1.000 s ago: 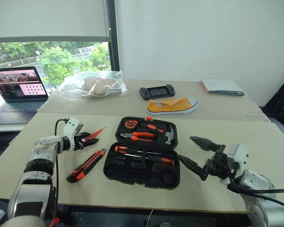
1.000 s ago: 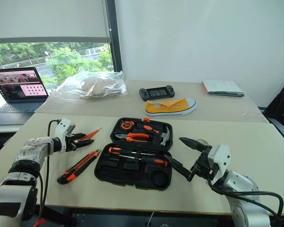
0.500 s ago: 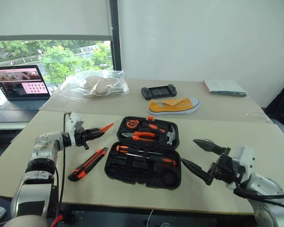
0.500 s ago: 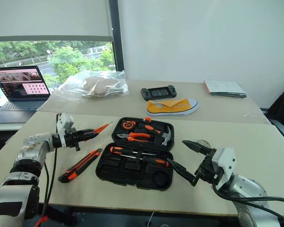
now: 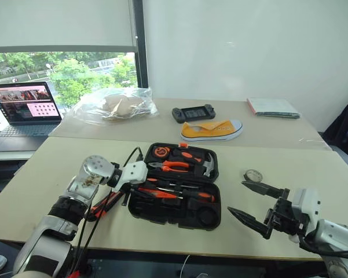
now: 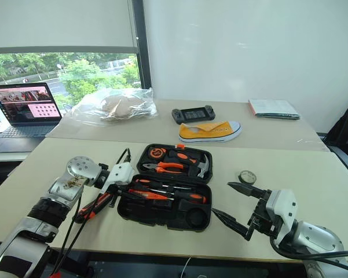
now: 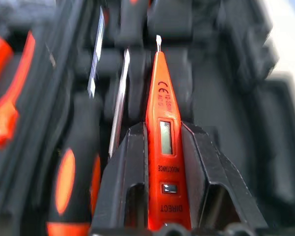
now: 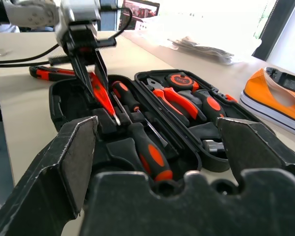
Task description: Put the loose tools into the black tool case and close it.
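Note:
The black tool case point(image 5: 162, 213) lies open in the middle of the near table. My left gripper point(image 7: 162, 129) is shut on the slim orange tester screwdriver point(image 5: 153, 193) and holds it tilted over the case's front half, tip down among the moulded slots. Two black-and-orange screwdrivers point(image 8: 148, 146) lie in that half beside it. The utility knife point(image 6: 95, 205) lies on the table left of the case, partly behind my left arm. A small tape roll point(image 5: 253, 175) sits right of the case. My right gripper point(image 5: 252, 202) hangs open near the front edge, just short of the roll, holding nothing.
Orange-handled pliers point(image 5: 174, 167), a hammer point(image 5: 207, 165) and a tape measure point(image 5: 160, 152) fill the case's far half. A laptop is left of the tables; on the far table are a plastic bag point(image 5: 116, 104), a game console point(image 5: 192, 112), a yellow shoe point(image 5: 211, 128) and a book point(image 5: 273, 106).
My left gripper closed on the tester, carried it right from beside the case to over its front half, and rolled. My right gripper drew back a little, uncovering the tape roll.

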### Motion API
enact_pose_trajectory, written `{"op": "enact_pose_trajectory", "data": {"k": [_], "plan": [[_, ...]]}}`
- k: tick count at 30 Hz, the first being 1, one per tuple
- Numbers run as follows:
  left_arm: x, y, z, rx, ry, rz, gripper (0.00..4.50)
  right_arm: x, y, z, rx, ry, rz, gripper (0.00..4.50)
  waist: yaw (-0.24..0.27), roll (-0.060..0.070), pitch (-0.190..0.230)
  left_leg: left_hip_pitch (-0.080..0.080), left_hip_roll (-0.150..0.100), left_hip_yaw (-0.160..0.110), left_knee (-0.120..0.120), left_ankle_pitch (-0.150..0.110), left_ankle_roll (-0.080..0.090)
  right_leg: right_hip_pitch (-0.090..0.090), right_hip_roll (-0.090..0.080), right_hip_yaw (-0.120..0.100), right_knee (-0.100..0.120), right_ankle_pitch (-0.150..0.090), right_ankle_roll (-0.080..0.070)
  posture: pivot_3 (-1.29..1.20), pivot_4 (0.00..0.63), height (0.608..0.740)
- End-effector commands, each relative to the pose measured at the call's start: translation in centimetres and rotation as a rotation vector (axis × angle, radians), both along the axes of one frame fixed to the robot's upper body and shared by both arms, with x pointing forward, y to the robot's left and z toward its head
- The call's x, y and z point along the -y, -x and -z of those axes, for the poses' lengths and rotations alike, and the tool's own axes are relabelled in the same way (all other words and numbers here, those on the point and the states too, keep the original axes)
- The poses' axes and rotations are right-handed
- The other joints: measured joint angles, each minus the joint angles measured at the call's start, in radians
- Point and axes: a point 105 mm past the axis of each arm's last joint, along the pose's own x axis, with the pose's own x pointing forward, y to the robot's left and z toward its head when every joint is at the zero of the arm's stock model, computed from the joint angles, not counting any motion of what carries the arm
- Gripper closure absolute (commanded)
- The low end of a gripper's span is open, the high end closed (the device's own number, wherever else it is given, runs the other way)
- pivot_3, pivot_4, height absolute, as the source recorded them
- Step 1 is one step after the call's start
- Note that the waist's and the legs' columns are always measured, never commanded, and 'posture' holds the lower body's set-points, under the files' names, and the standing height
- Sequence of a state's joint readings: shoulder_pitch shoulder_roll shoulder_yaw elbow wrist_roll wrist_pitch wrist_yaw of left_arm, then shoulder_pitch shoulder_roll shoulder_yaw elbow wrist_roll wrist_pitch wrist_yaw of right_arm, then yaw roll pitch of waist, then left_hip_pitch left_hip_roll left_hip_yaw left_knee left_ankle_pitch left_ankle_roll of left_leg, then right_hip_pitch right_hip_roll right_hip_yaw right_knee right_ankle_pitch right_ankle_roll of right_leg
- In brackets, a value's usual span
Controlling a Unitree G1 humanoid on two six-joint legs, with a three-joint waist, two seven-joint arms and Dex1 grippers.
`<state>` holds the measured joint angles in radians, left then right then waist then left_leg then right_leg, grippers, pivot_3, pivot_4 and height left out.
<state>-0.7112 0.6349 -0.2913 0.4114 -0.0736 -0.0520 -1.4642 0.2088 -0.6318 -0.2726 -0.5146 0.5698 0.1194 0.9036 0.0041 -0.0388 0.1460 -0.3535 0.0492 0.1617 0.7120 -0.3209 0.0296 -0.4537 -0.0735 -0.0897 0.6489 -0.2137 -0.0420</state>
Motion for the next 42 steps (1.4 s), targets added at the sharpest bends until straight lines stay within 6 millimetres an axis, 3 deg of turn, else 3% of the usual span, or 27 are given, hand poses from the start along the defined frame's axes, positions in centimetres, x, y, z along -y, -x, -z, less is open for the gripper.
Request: {"op": "enact_pose_trajectory", "data": {"k": [1, 11, 14, 15, 16, 20, 25, 29, 37, 38, 42], "plan": [[-0.5, 0.0, 0.4, 0.007, -0.071, -0.006, 3.99, -0.3, 0.5, -0.9, 0.050, 0.003, 0.000, 0.00, 0.002, 0.000, 0.000, 0.000, 0.000, 0.000, 0.000, 0.000, 0.000, 0.000, 0.000, 0.000, 0.000, 0.000, 0.000, 0.00, 0.150, 0.740], [-0.1, 0.0, 1.9, -0.002, -0.130, 0.000, 3.99, -0.4, 0.7, -0.9, 0.049, -0.005, 0.000, 0.00, 0.004, 0.000, 0.000, 0.002, 0.000, 0.001, 0.001, -0.001, 0.002, 0.003, -0.001, -0.001, 0.000, -0.001, 0.002, 0.00, 0.150, 0.740], [0.6, -0.1, 1.6, -0.025, -0.085, -0.014, 3.99, -0.5, 0.7, -0.9, 0.047, -0.008, -0.004, 0.00, 0.005, 0.000, 0.000, 0.003, 0.000, 0.000, 0.001, -0.002, 0.003, 0.005, -0.001, -0.001, -0.001, -0.002, 0.003, 0.00, 0.150, 0.740], [1.0, 0.0, 1.1, -0.037, -0.054, -0.011, 2.99, -0.5, 0.7, -0.9, 0.047, -0.008, -0.005, 0.00, 0.005, 0.001, -0.001, 0.004, 0.000, 0.000, 0.001, -0.002, 0.004, 0.006, -0.001, -0.001, -0.001, -0.002, 0.003, 0.00, 0.150, 0.740], [1.4, 0.1, 0.6, -0.031, -0.017, 0.001, 2.81, -0.6, 0.7, -0.9, 0.046, -0.009, -0.006, 0.00, 0.006, 0.001, -0.001, 0.005, 0.000, 0.000, 0.001, -0.002, 0.004, 0.007, -0.002, -0.001, -0.001, -0.002, 0.004, 0.00, 0.150, 0.740], [2.4, -0.1, -2.6, 0.072, 0.107, 0.036, 1.25, -0.7, 0.6, -0.9, 0.042, -0.012, -0.009, 0.00, 0.005, 0.001, 0.000, 0.004, 0.000, -0.001, 0.001, -0.002, 0.004, 0.007, -0.002, -0.001, -0.002, -0.003, 0.005, 0.00, 0.150, 0.740], [2.5, 0.1, -5.3, 0.108, 0.227, 0.018, 1.25, -0.8, 0.8, -0.6, 0.025, -0.016, -0.013, 0.00, 0.006, 0.001, 0.000, 0.001, 0.000, -0.002, 0.001, -0.002, 0.004, 0.005, -0.002, -0.001, -0.002, 0.000, 0.001, 0.00, 0.150, 0.740], [2.3, 0.1, -5.4, 0.098, 0.248, -0.008, 1.25, -0.9, 0.9, -0.5, 0.021, -0.019, -0.014, 0.00, 0.007, 0.001, 0.000, 0.001, -0.001, -0.002, 0.002, -0.002, 0.004, 0.006, -0.002, -0.001, -0.002, -0.001, 0.002, 0.00, 0.150, 0.740], [1.4, 1.4, -2.3, 0.022, 0.178, 0.036, 4.25, -1.0, 0.6, -0.2, 0.018, -0.029, -0.004, 0.00, 0.006, 0.001, 0.000, 0.002, 0.000, -0.002, 0.002, -0.002, 0.004, 0.006, -0.002, -0.001, -0.002, -0.002, 0.003, 0.00, 0.150, 0.740], [1.4, 1.4, -1.9, 0.025, 0.169, 0.038, 4.43, -1.0, 0.5, -0.3, 0.019, -0.030, -0.003, 0.00, 0.007, 0.001, 0.000, 0.001, -0.001, -0.002, 0.002, -0.002, 0.004, 0.006, -0.002, -0.001, -0.002, -0.002, 0.003, 0.00, 0.150, 0.740], [1.7, 0.7, -1.1, 0.048, 0.181, 0.004, 4.43, -1.2, 0.4, -0.2, 0.022, -0.033, -0.005, 0.00, 0.009, 0.001, 0.000, 0.001, -0.001, -0.002, 0.002, -0.002, 0.004, 0.006, -0.002, -0.002, -0.002, -0.002, 0.003, 0.00, 0.150, 0.740]]}}
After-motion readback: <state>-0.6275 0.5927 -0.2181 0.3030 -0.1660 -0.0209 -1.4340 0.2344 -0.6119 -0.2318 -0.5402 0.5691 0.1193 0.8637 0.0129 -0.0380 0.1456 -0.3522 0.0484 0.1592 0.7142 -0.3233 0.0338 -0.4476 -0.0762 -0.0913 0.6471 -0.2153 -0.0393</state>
